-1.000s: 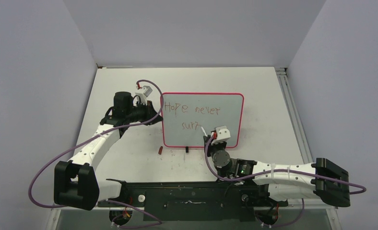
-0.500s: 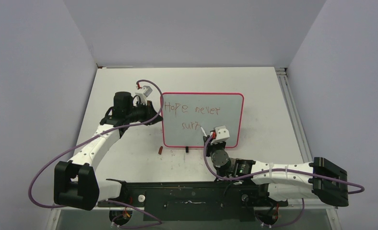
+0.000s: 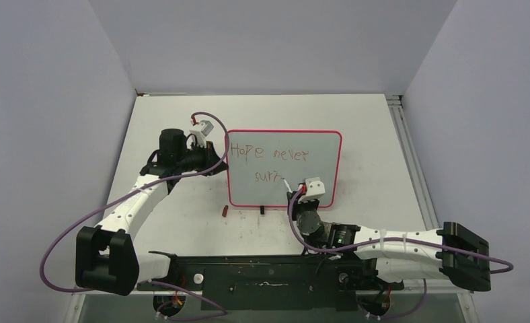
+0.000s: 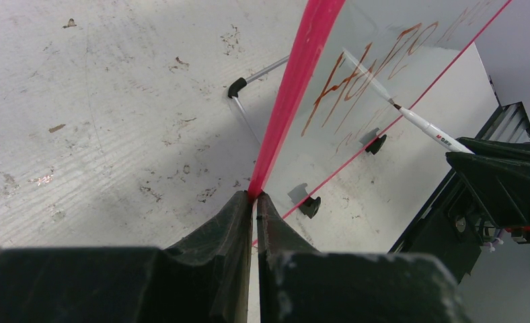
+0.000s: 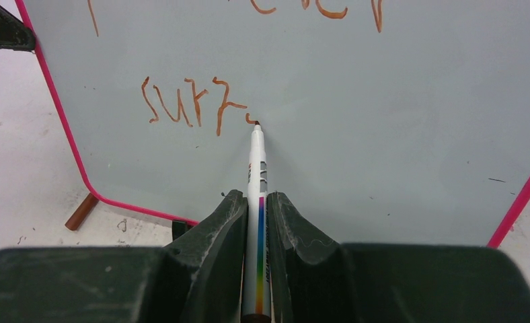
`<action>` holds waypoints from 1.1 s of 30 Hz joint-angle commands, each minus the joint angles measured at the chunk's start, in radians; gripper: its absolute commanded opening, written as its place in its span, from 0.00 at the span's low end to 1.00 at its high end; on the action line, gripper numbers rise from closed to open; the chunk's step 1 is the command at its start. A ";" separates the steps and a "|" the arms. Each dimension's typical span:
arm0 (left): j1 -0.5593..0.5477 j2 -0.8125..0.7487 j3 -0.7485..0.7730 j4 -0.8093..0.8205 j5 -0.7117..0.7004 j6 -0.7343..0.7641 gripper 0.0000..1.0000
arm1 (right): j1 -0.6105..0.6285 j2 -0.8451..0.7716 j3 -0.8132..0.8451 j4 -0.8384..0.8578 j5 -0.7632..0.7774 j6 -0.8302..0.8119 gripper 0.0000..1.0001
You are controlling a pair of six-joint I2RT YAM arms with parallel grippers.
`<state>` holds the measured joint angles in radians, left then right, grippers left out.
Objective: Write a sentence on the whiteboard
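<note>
Whiteboard [image 3: 323,145] is being clamped at its left edge by the extended left hand [image 4: 255,197]. Right hand [image 5: 254,200], reaching forward, is gripping a marker [image 5: 256,158], tip touching the sentence [image 5: 195,101].

The left claw [image 4: 254,198] and right claw [image 5: 256,200] clamp tight, left arm [image 3: 136,196] and right arm [image 3: 398,246] seemingly half-extended.

The whiteboard [image 3: 316,145] stood across the middle of the tabletop [image 3: 376,134], barring a straight pass from front to back. The left gripper [image 4: 254,196] took up its left edge, jaws pinched on the pink frame. The right gripper [image 3: 303,194] and its marker [image 5: 256,161] filled the lower middle of the board face. Open tabletop lay behind the board and to its right. A small brown cylinder [image 3: 225,210] and a black foot [image 3: 262,210] sat just off the near edge. Side walls [image 3: 47,101] hemmed both flanks.
</note>
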<state>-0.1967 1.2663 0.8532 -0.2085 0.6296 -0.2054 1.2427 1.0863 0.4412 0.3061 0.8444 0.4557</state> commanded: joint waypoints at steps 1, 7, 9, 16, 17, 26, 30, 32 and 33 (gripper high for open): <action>-0.006 -0.029 0.016 0.024 0.023 -0.008 0.05 | -0.011 -0.037 -0.012 -0.041 0.083 0.015 0.05; -0.007 -0.030 0.017 0.025 0.023 -0.008 0.05 | -0.013 -0.048 -0.009 -0.020 0.094 -0.017 0.05; -0.005 -0.030 0.017 0.024 0.024 -0.009 0.05 | -0.014 -0.040 -0.005 -0.001 0.090 -0.037 0.05; -0.006 -0.031 0.014 0.024 0.023 -0.009 0.05 | -0.015 -0.002 0.007 0.069 0.070 -0.082 0.05; -0.007 -0.030 0.015 0.024 0.024 -0.009 0.05 | -0.015 0.002 0.007 0.077 0.069 -0.086 0.05; -0.007 -0.029 0.016 0.026 0.025 -0.009 0.05 | -0.020 0.043 0.017 0.111 0.040 -0.100 0.05; -0.006 -0.029 0.016 0.025 0.024 -0.009 0.05 | -0.020 0.052 0.017 0.110 0.022 -0.094 0.05; -0.006 -0.029 0.017 0.025 0.026 -0.009 0.05 | -0.020 0.054 0.016 0.106 0.018 -0.088 0.05; -0.007 -0.027 0.017 0.026 0.025 -0.009 0.05 | -0.020 0.054 0.015 0.103 0.017 -0.084 0.05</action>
<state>-0.1967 1.2663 0.8532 -0.2085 0.6136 -0.2054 1.2377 1.1225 0.4412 0.4000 0.8669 0.3702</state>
